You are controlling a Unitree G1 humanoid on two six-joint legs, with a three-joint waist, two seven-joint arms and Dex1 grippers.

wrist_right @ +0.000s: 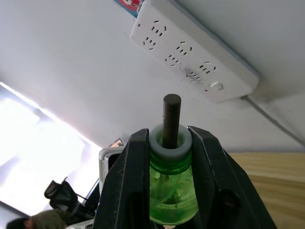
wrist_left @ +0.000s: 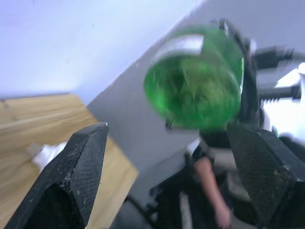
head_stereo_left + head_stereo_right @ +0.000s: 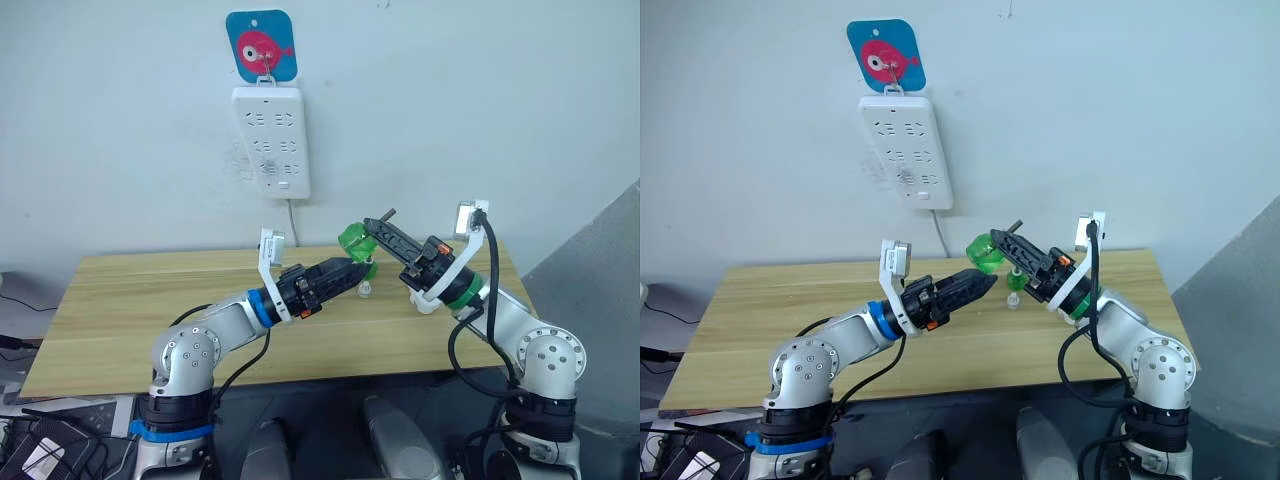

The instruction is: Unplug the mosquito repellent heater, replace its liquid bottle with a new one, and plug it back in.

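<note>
One green bottle [image 1: 171, 188] clamped in the right gripper [image 3: 375, 232] jaws, wick up; left gripper [image 3: 362, 272] jaws spread just beside it. Heater not identifiable — power strip [image 3: 271, 140] bare, so unplugged; refit and replug remain.

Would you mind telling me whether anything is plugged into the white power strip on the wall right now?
No. In the right wrist view every socket of the white power strip is bare, with nothing plugged in.
</note>
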